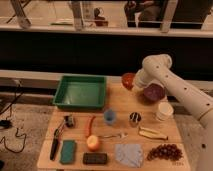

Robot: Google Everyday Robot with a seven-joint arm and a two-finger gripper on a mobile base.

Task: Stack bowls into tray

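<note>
The green tray (80,93) sits at the table's back left, with nothing in it. My gripper (134,84) is at the back centre, just right of the tray, shut on the rim of the orange-red bowl (127,79), which it holds tilted a little above the table. The dark purple bowl (153,92) rests on the table right of the gripper, under my white arm (170,82).
A blue cup (110,116), a metal cup (134,119) and a white cup (164,111) stand mid-table. In front lie a banana (150,133), grapes (165,151), a grey cloth (129,152), an orange fruit (93,143), a fork (112,135) and a green sponge (68,151).
</note>
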